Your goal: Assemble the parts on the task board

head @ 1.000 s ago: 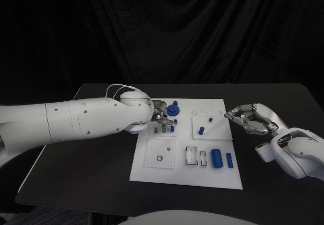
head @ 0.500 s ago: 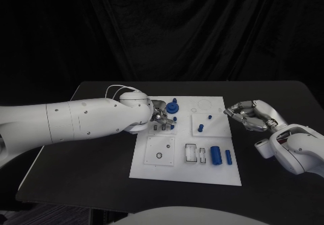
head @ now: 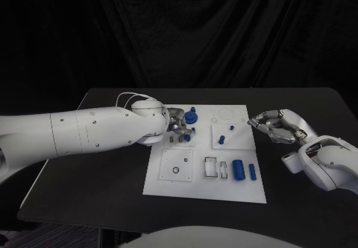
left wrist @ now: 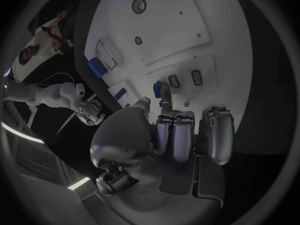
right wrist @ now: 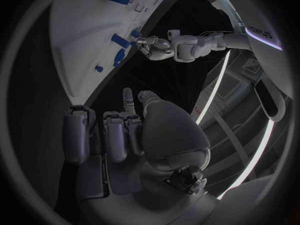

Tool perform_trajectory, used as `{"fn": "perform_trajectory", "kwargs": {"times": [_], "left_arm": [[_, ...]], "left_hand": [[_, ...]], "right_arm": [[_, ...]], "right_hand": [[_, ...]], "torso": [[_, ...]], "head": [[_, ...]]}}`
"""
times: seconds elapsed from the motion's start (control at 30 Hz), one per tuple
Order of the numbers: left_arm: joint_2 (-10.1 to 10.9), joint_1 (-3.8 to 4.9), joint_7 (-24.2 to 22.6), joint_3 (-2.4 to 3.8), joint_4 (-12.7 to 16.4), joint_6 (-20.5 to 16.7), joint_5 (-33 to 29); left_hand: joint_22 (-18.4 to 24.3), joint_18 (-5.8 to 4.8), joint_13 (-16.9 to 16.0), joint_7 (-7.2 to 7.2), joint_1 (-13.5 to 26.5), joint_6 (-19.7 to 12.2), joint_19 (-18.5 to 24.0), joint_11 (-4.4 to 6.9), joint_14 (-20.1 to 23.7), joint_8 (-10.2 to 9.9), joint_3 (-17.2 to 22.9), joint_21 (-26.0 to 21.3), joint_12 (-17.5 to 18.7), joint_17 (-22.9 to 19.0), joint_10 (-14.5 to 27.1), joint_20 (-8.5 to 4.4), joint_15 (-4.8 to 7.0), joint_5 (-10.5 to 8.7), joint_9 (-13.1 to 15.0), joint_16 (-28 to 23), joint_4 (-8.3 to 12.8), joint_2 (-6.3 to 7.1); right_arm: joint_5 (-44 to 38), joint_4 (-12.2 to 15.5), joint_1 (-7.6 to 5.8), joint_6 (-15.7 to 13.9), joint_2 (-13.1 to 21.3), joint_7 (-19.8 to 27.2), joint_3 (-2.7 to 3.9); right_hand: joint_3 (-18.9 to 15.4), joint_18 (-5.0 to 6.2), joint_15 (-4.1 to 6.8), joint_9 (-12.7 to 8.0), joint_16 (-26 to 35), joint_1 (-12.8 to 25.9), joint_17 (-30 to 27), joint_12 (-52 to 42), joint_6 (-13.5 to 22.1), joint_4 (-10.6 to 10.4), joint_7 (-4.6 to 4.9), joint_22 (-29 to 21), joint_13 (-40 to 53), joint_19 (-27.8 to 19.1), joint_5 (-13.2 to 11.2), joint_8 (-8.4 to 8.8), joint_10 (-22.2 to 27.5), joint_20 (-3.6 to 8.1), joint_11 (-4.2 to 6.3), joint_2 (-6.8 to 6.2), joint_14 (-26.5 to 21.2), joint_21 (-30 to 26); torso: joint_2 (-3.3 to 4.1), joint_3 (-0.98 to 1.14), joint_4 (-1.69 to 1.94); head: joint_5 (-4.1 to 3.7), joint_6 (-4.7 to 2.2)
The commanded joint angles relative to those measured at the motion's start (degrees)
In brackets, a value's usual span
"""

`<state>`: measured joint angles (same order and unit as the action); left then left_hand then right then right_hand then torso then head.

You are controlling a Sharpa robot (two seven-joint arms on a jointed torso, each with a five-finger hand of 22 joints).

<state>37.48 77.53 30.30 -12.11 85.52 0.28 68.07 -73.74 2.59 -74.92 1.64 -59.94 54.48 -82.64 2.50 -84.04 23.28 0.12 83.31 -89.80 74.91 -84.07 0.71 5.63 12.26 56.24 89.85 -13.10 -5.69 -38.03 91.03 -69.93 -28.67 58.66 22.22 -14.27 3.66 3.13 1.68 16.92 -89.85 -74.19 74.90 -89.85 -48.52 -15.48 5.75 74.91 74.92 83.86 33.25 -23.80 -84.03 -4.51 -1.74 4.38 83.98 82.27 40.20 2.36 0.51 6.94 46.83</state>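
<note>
While several blue parts (head: 239,170) lie loose near the task board's (head: 179,188) front edge, assembly looks barely begun. The left hand (head: 177,127) is above a small blue peg (head: 187,137) on the board's left side. The right hand (head: 273,126), fingers curled on nothing, hovers off the right edge. Glossy plastic, matte white plate.

Robot lab: black curtain (head: 194,41) backdrop, black table (head: 97,181), white task board (head: 168,186).

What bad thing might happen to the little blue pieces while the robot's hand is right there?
The left hand works close among small blue parts on the task board; a finger might knock one over. A small blue piece sits at its fingertips and might slip. The right hand waits off the board edge, probably harmless.
</note>
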Motion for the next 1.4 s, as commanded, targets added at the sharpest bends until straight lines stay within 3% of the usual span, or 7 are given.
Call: {"fn": "perform_trajectory", "kwargs": {"times": [0.03,0.97,1.4], "left_arm": [[0.0,-0.14,-2.0,0.04,0.0,-0.6,0.3],[0.1,-0.15,-2.2,0.03,-0.8,1.9,0.3],[-0.4,-0.25,-3.0,0.03,-1.2,2.3,0.3]], "left_hand": [[0.0,0.95,-15.1,-0.06,-1.0,0.5,0.1,0.07,-6.0,-0.7,0.1,-0.2,-0.2,15.1,-5.9,0.01,0.04,1.05,0.0,0.2,0.7,0.04],[0.3,1.03,-15.1,0.14,-1.3,0.5,0.3,-0.10,-6.0,-2.1,0.4,-0.6,-0.2,15.1,-5.9,0.13,-0.10,0.88,0.0,0.2,1.4,0.04],[1.0,1.18,-15.1,0.24,-1.5,0.8,0.7,-0.21,-6.0,-3.3,0.7,-1.1,-0.2,15.1,-5.9,0.25,-0.22,0.82,-0.4,0.2,1.8,-0.20]], "right_arm": [[-0.3,-0.1,0.15,0.5,0.1,-0.4,0.03],[-0.3,-0.4,0.20,1.1,-0.1,-1.2,0.03],[-0.3,-0.4,0.20,1.1,-0.1,-1.2,0.03]], "right_hand": [[0.5,-1.08,0.43,0.0,-0.1,-0.5,15.1,-0.2,0.4,0.0,0.09,12.4,15.1,2.0,0.3,-0.29,-6.0,0.36,0.22,0.21,6.0,0.1],[0.5,-1.03,0.41,0.0,-0.1,-0.6,15.1,-0.2,0.5,0.0,0.10,12.3,15.1,1.9,0.3,-0.37,-6.0,0.35,0.21,0.23,6.0,-0.1],[0.6,-0.98,0.40,0.0,-0.1,-0.6,15.1,-0.2,0.6,0.0,0.11,12.3,15.1,1.8,0.3,-0.41,-6.0,0.35,0.20,0.22,6.0,-0.2]], "torso": [[-0.02,-0.03,0.03],[-0.03,-0.10,0.05],[-0.07,-0.08,-0.06]], "head": [[0.04,0.02],[0.28,0.50],[0.41,1.04]]}}
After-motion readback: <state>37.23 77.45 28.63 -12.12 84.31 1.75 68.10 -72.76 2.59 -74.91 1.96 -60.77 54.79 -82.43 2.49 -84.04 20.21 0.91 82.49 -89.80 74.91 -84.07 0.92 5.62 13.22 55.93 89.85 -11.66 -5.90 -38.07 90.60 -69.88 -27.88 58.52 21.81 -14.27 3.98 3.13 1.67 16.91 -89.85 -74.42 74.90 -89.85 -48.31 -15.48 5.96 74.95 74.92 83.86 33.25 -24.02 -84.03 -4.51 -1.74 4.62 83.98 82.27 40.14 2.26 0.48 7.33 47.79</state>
